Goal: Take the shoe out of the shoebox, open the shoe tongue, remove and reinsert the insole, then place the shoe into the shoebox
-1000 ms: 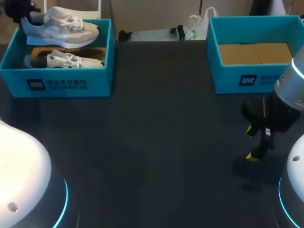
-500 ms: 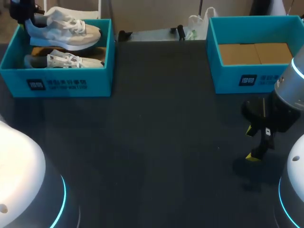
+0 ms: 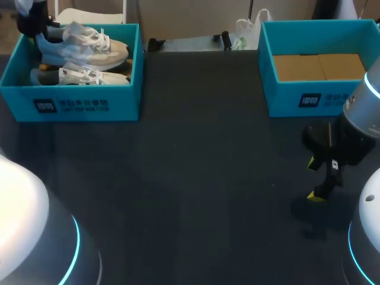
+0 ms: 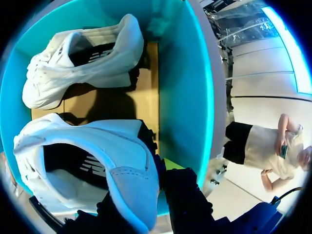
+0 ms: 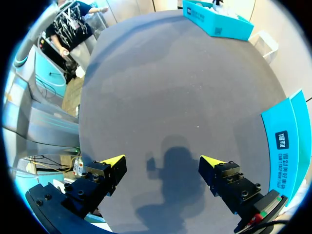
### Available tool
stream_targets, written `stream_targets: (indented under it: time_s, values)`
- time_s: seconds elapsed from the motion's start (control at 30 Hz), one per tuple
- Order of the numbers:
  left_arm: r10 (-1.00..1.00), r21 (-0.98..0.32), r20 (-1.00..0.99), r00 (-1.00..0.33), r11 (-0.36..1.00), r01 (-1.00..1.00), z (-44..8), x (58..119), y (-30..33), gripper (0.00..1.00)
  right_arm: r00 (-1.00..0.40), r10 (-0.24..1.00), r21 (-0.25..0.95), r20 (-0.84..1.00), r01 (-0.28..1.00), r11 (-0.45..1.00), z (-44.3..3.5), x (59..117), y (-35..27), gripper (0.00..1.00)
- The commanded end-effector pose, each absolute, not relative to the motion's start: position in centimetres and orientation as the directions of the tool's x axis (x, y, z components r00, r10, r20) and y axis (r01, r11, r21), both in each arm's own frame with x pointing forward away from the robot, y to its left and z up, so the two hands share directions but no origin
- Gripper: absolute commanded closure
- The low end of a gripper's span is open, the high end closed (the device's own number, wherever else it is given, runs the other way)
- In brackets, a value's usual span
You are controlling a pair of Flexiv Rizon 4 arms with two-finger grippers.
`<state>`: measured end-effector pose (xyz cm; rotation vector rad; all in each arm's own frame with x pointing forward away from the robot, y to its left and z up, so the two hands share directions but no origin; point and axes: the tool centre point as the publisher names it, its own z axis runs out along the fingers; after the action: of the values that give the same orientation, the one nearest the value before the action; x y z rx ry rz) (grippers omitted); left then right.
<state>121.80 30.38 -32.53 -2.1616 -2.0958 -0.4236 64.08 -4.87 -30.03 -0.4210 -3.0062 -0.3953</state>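
Left tool [image 4: 146,197] pinched the heel collar of the shoe [image 3: 83,46], just above the second shoe [image 3: 80,75] in the shoebox [image 3: 89,105] at the tabletop's [image 3: 196,178] 10 o'clock; probably light, with a soft upper, so the stiffer heel looked the safest hold; right tool [image 5: 162,168] hung spread at 4 o'clock.

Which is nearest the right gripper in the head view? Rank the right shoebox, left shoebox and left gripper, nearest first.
1. Right shoebox, just beyond the right gripper.
2. Left shoebox, far-left side of the table.
3. Left gripper, over that box's far corner, holding a shoe.
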Motion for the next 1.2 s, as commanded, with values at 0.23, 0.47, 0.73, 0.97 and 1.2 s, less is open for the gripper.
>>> stream_targets:
  time_s: [0.23,0.47,0.73,0.97,1.2]
  values:
    - [0.963,0.115,0.269,0.016,-0.049,0.992,-34.3,121.0,29.7,1.00,-0.959,0.261,0.241,0.112,0.281,0.929,-30.1,64.0,-4.8,0.00]
    - [0.968,0.102,0.253,0.004,-0.031,0.994,-35.1,121.1,29.6,1.00,-0.959,0.261,0.241,0.112,0.281,0.929,-30.1,64.0,-4.8,0.00]
    - [0.971,0.092,0.240,-0.005,-0.018,0.996,-35.7,121.2,29.0,1.00,-0.959,0.261,0.241,0.112,0.281,0.929,-30.1,64.0,-4.8,0.00]
    - [0.967,0.083,0.256,-0.003,-0.018,0.996,-36.3,121.0,28.4,1.00,-0.959,0.261,0.241,0.112,0.281,0.929,-30.1,64.0,-4.8,0.00]
    - [0.967,0.063,0.256,-0.007,-0.009,0.998,-36.9,121.1,27.9,1.00,-0.959,0.261,0.241,0.112,0.281,0.929,-30.1,64.0,-4.8,0.00]
